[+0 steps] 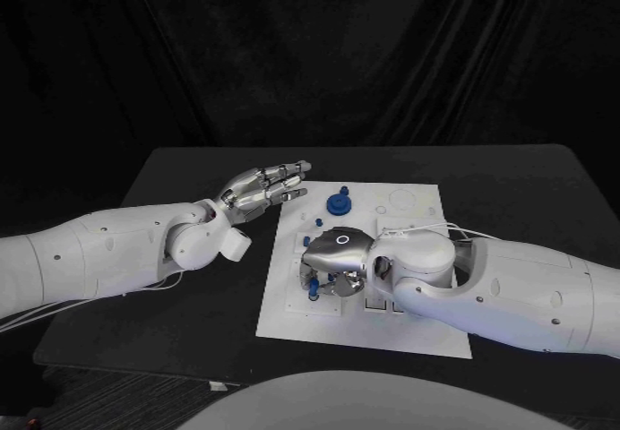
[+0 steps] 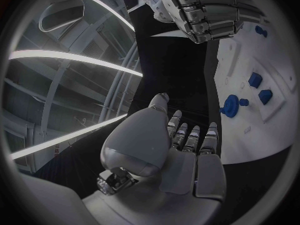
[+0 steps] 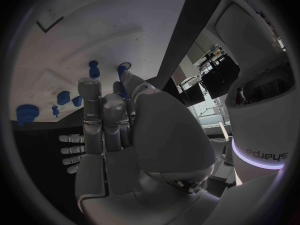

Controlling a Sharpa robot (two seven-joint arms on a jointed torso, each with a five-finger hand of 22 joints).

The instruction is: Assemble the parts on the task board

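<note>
Task board [image 1: 414, 202]: right hand [image 1: 333, 262] pinches blue part [image 1: 314, 287]; left hand [image 1: 265, 188] spread, empty.

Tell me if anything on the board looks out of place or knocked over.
Nothing stands out. The blue parts sit on the white board, which lies flat on the table; nothing looks spilled or broken.

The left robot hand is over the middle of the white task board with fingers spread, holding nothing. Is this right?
Not quite. In the head view, the left robot hand is over the black table beside the task board, not over its middle. Its fingers are spread and it holds nothing.
</note>
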